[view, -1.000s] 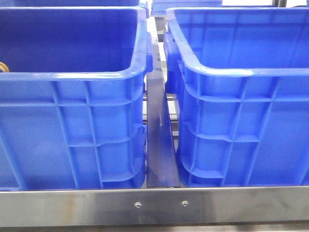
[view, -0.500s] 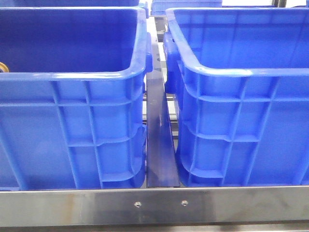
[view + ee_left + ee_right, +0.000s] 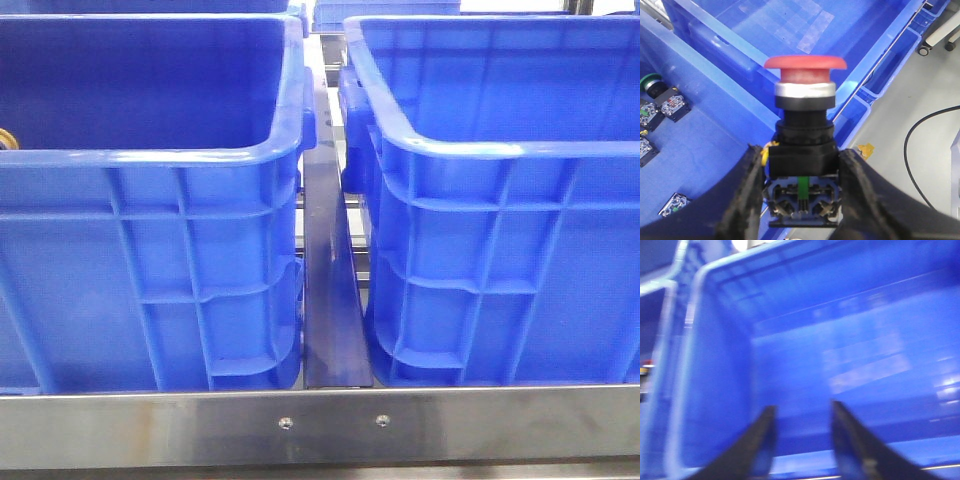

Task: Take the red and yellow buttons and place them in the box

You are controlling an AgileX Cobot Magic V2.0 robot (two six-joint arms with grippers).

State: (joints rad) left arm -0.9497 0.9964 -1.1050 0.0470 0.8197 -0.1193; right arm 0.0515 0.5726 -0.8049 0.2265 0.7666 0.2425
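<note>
My left gripper [image 3: 801, 165] is shut on the black body of the red button [image 3: 805, 62], held upright with its domed cap up. It hangs above the rim between a blue crate holding loose switch parts [image 3: 710, 125] and an empty blue crate [image 3: 745, 20]. My right gripper [image 3: 804, 410] is open and empty over the bare floor of the box [image 3: 850, 345]; that view is blurred. The front view shows the two blue crates, left [image 3: 150, 155] and right [image 3: 470, 148], and neither gripper. The yellow button is not clearly in view.
Several switch blocks [image 3: 672, 105] and a green-capped button [image 3: 652, 82] lie in the crate under my left gripper. Grey floor with a black cable [image 3: 920, 135] lies beyond the crates. A steel rail [image 3: 320, 425] runs along the front.
A small yellowish bit at the far left edge of the front view, inside the left crate, looks the same size as before. Nothing differs.
</note>
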